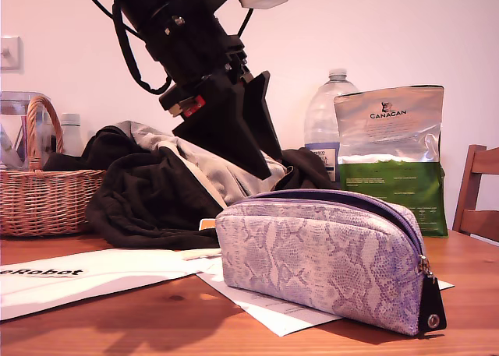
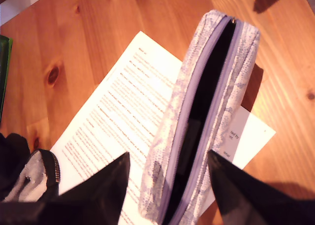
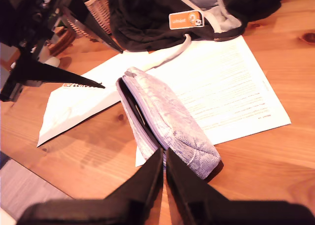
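Observation:
A lilac snakeskin-print pouch (image 1: pixel 323 259) lies on the wooden table (image 1: pixel 156 325) with its zip open and a dark inside (image 2: pixel 206 87). My first gripper (image 2: pixel 168 155) hangs open just above the pouch's end nearest the clothes, with nothing between its fingers. In the exterior view it (image 1: pixel 261 165) comes down from the upper left. The second wrist view shows that gripper (image 3: pixel 112 68) beside the pouch (image 3: pixel 167 121). My second gripper (image 3: pixel 164 151) is shut and empty, a little above the pouch's other end. It is out of the exterior view.
A printed sheet (image 3: pixel 221 92) lies under the pouch, and a white envelope (image 1: pixel 78 274) sits on the exterior view's left. A black jacket (image 1: pixel 148 192) and a wicker basket (image 1: pixel 43 196) stand behind. A water bottle (image 1: pixel 327 114), a green bag (image 1: pixel 394 153) and a chair (image 1: pixel 479 192) are on that view's right.

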Robot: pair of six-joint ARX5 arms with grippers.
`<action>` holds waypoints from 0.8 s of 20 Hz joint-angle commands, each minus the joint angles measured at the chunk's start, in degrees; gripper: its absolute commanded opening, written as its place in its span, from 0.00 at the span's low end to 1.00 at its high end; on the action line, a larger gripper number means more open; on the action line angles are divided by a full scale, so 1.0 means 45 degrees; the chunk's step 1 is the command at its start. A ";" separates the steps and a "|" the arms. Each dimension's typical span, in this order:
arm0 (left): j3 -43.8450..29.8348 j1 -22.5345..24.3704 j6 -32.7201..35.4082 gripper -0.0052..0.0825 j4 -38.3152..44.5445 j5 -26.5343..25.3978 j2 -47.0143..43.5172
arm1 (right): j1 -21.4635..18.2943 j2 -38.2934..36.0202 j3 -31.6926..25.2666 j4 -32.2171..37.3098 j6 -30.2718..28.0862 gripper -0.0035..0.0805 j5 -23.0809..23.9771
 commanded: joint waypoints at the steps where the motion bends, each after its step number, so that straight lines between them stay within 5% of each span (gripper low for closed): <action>1: 0.0039 -0.0121 -0.0180 0.85 0.0010 -0.0010 0.0262 | 0.0053 0.0073 0.0039 0.0083 0.0034 0.03 0.0049; 3: 0.0039 -0.0228 -0.0165 0.96 0.0243 -0.0160 0.0272 | 0.0053 0.0073 0.0039 0.0083 0.0034 0.03 0.0044; 16: 0.0034 -0.0092 0.0180 0.96 0.0408 -0.0087 0.1297 | 0.0058 0.0073 0.0039 0.0053 0.0049 0.03 0.0034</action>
